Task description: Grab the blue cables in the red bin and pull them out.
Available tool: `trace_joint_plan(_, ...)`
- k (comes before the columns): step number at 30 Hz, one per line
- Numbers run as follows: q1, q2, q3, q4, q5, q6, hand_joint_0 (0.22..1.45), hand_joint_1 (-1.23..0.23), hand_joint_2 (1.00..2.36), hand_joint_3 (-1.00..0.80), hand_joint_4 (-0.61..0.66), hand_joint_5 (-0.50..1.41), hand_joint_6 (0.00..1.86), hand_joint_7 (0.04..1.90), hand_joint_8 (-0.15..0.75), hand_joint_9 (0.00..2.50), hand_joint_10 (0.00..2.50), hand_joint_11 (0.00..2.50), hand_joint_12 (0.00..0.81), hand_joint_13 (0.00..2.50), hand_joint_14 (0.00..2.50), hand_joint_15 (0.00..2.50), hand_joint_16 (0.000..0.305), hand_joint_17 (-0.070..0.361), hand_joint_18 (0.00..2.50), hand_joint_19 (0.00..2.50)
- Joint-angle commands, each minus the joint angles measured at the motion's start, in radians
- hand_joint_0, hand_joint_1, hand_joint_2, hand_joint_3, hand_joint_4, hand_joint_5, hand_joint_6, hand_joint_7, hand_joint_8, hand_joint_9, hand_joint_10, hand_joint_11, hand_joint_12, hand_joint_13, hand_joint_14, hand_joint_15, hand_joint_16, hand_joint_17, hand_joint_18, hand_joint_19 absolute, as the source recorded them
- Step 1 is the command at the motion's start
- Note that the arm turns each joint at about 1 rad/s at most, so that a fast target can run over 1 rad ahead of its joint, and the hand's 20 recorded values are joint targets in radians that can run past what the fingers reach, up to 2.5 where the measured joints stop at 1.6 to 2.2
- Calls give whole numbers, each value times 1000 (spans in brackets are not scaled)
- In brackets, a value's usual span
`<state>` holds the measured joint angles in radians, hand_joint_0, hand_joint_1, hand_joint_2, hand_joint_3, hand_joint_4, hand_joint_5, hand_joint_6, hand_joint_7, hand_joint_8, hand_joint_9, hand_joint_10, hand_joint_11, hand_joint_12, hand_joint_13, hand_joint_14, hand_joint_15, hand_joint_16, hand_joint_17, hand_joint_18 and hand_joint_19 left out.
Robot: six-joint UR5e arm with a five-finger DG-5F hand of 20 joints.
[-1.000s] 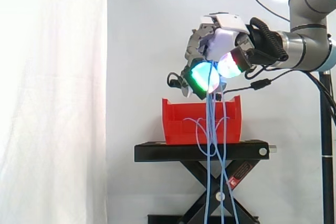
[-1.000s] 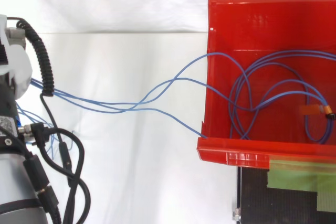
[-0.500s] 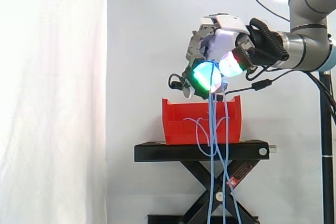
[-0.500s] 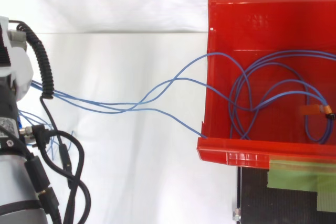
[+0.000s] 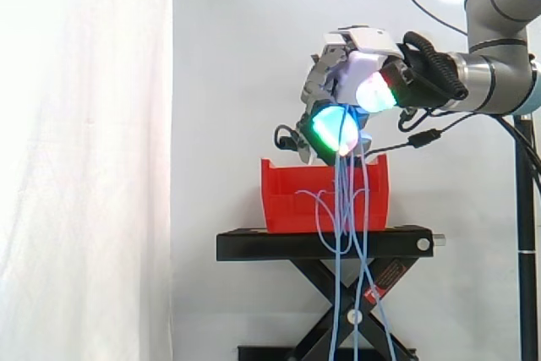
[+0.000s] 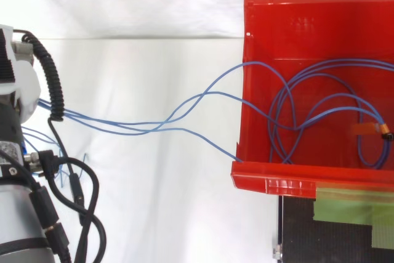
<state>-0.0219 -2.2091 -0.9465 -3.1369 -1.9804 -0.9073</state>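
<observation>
White curtain (image 5: pixel 84 166), red bin (image 5: pixel 287 202), orange-tagged blue cables (image 6: pixel 154 125) in fingers (image 5: pixel 331 127).

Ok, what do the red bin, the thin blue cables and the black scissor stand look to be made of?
The red bin: likely moulded plastic, smooth, slightly glossy, one-piece walls. The thin blue cables: probably plastic-jacketed wire; they sag in soft curves from the hand. The black scissor stand: probably painted metal, matte, flat crossed bars.
</observation>
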Motion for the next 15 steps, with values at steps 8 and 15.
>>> trace_joint_plan(8,2,0,0,-9,0,0,707,-624,1000,-1000,114,798,137,799,218,1131,494,1692,324,1324,12,1475,50,112,783,682)
trace_joint_plan(15,2,0,-2,-32,2,38,712,-653,1000,-1000,114,828,114,821,208,1150,449,1724,328,1321,13,1448,49,111,778,682)
